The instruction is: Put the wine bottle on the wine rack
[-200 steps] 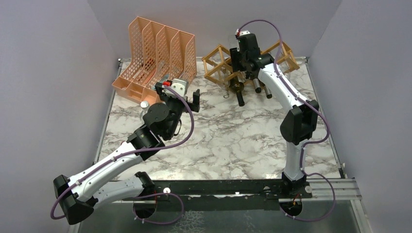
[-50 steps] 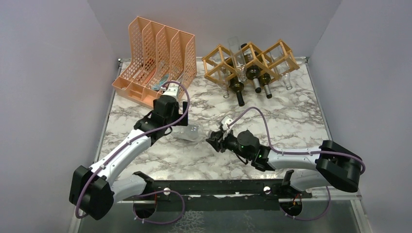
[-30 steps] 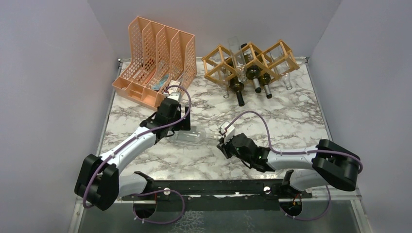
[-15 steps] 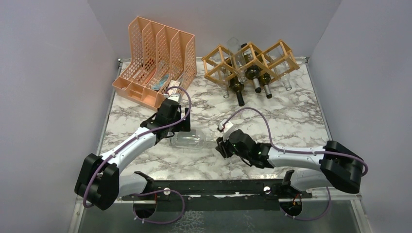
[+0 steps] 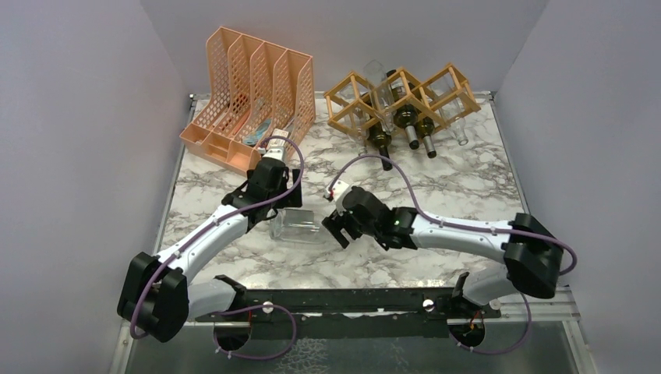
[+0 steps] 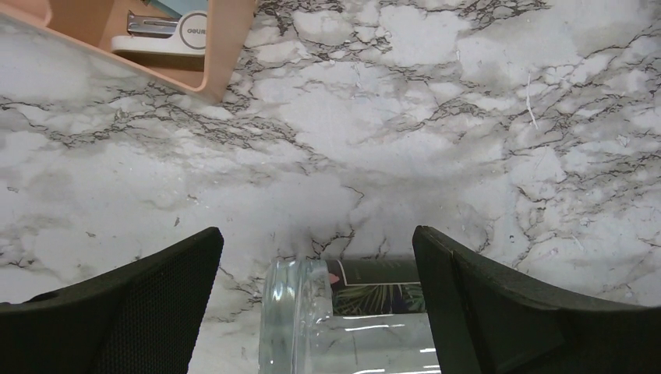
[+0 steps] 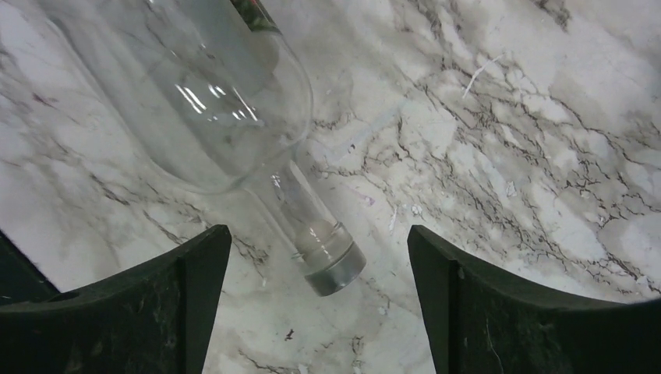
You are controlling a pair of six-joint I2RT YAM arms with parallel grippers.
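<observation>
Wine bottle (image 5: 302,227), clear glass, lies sideways at table centre, not yet grasped: left gripper (image 6: 316,234) spread wide over its base, right gripper (image 7: 318,238) wide around its neck. Lifting and racking remain. Marble-patterned table (image 5: 436,187); part-filled wine rack (image 5: 401,97) at one o'clock, peach file organizer (image 5: 249,86) at eleven; lavender walls (image 5: 78,117).
</observation>
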